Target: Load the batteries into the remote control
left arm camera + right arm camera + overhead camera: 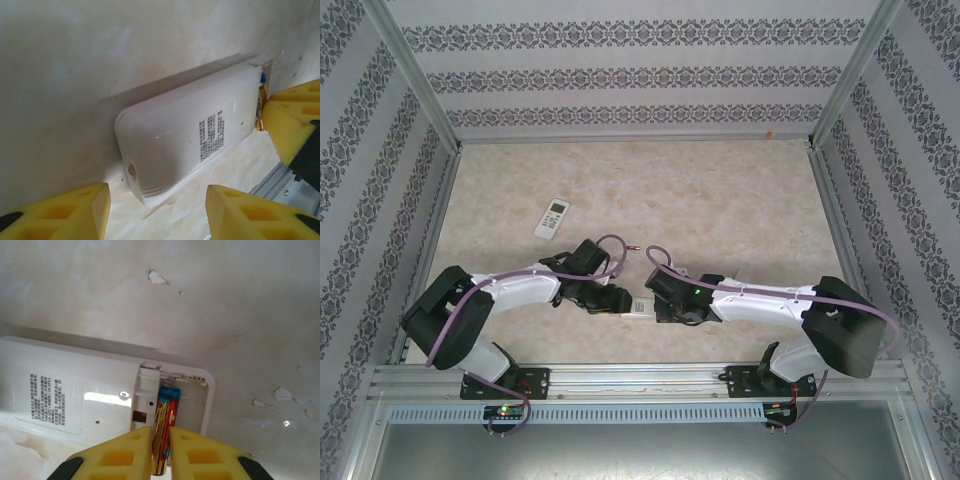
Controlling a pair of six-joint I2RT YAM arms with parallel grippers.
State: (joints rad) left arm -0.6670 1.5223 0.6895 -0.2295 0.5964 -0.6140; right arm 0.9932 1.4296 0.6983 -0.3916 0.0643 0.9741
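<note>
At the far left of the desk [720, 190], a second white remote [552, 219] lay by itself, well away from both arms. Patterned walls [620, 80] closed the desk in on three sides.

Nearer the middle, the left claw [157, 200] was spread wide. Its yellow fingers [60, 212] sat to either side of the rounded end of the remote control [185, 140] and, as far as the left wrist view showed, were not touching it. The remote control lay face down on the desk between the two claws, with its printed label [212, 135] facing up.

Further right, at the other end of the remote control, the battery bay [192, 395] stood open with its cover off. A battery [165, 415], dark and gold with a blue end, pointed into the bay. Its far end was close to the spring wall and its near end was pinched between the fingers of the right claw [161, 450]. I could not tell whether it was lying flat in its slot or leaning into it.

The right claw was pressed in on the battery from both sides, with its yellow pads [205, 455] tight against it. From above, the right claw came in low from the right, just beside the left claw, with the remote control between them.
</note>
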